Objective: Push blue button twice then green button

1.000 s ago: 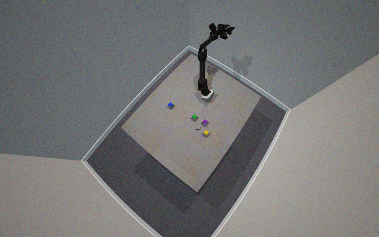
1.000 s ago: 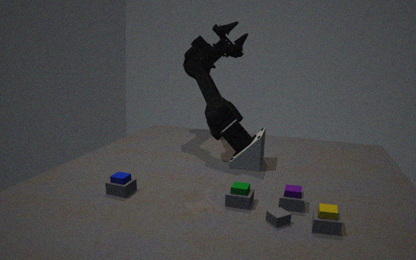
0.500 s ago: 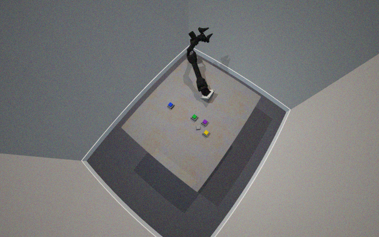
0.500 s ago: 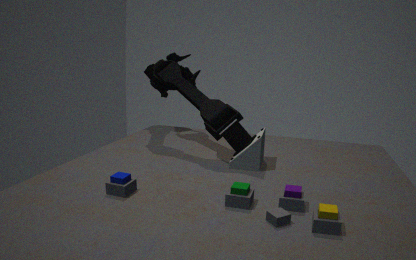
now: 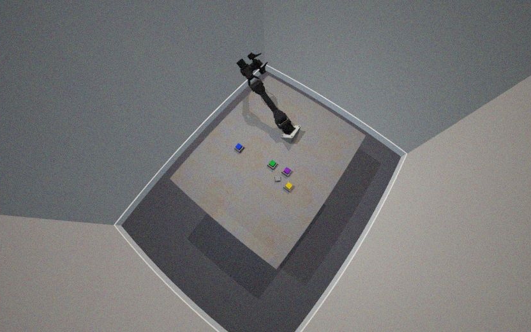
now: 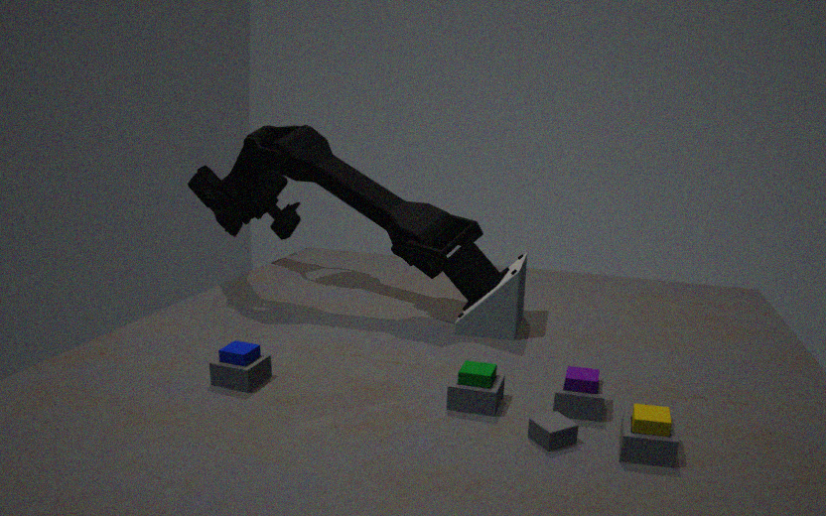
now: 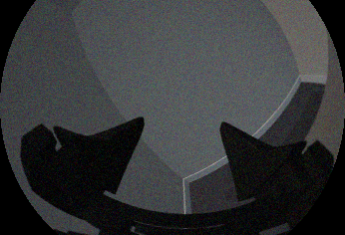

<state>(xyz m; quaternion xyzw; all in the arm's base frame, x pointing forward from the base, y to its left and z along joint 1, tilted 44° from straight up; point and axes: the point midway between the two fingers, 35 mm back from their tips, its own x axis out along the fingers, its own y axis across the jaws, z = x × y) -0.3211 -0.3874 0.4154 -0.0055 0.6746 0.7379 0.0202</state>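
While the arm (image 6: 371,198) leans from its wedge-shaped base (image 6: 496,305) toward the back corner of the table (image 6: 114,410), the gripper (image 5: 251,62) hangs in the air past the table's far edge, with its fingers spread wide and nothing between them. Through the wrist camera the two dark fingertips frame only grey wall and a strip of floor border; no button shows there. The blue button (image 6: 239,352) sits on its grey housing toward the left of the table, well apart from the gripper and from the other buttons. The green button (image 6: 477,374) stands nearer the middle, in front of the base, with the purple button (image 6: 581,379) just beside it on the right. A small grey block (image 6: 552,430) lies between and in front of those two, near the yellow button (image 6: 651,419), touching none of them as far as the exterior view shows. All four caps stand raised above their housings.
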